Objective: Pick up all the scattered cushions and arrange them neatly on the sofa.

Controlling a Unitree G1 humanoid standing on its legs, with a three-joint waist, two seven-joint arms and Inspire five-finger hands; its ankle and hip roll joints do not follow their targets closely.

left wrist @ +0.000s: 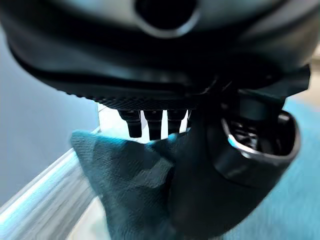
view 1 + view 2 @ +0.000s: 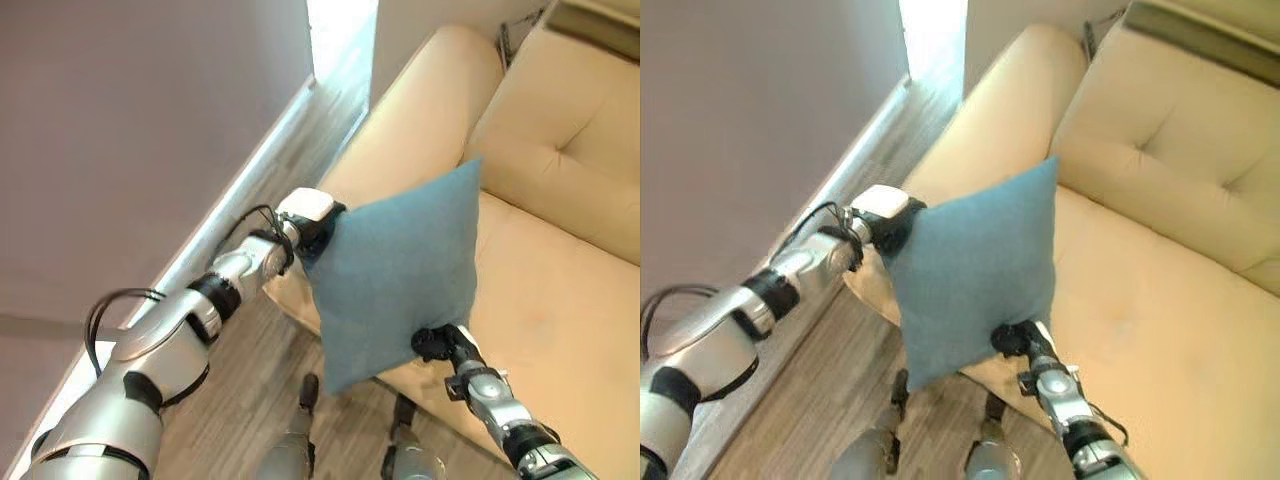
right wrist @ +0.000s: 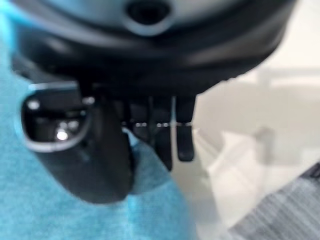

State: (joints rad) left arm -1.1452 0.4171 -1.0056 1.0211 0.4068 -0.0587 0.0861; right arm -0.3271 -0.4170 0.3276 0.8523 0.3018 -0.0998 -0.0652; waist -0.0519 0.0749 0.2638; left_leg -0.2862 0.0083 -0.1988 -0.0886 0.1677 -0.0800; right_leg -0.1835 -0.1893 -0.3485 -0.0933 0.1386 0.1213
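At centre-left of the head view, the left hand [image 2: 318,228] is at the left corner of a blue cushion [image 2: 395,270], thumb and fingers open at the cloth. The cushion hangs mid-frame over the beige sofa [image 2: 560,300]. Lower right, the right hand [image 2: 440,344] grips its lower corner.

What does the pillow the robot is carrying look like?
Find the big beige sofa. Just above its front edge, the right hand pinches a square cushion by one corner, the left hand open at the opposite one. It's the one blue thing against the beige.
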